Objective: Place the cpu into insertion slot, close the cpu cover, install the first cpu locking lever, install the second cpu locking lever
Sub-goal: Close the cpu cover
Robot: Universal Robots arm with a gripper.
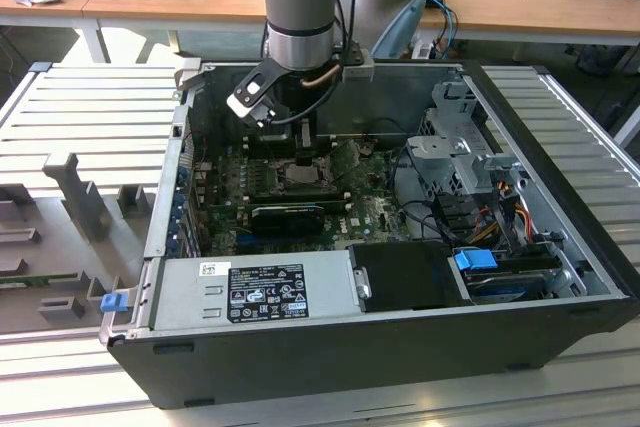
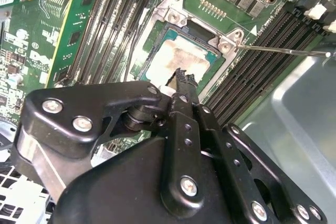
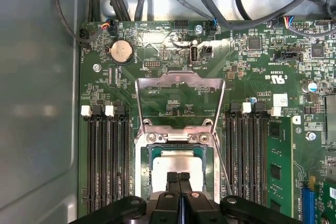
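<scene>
- End effector (image 3: 178, 176) on the single arm hangs inside the open computer case (image 1: 380, 352). Its two fingers are drawn together with nothing between them, and the tips are right over the cpu. Whether they touch its top I cannot tell.
- Green motherboard (image 3: 247, 77) lies flat on the case floor, with black memory slots (image 3: 107, 161) running along both sides of the socket.
- cpu cover (image 3: 181, 79) is swung open. The windowed metal frame lies back from its hinge at the socket edge, on the side of the socket away from the fingertips, and bare board shows through its window.
- insertion slot (image 3: 149, 163) sits directly under the fingertips, between the cover's hinge and the end effector's body.
- cpu (image 3: 176, 161) lies flat in the slot, silvery top up and smeared with residue. Placing looks done; closing does not.
- One locking lever (image 2: 278, 51), a thin steel rod, juts out from a socket corner and appears unlatched.
</scene>
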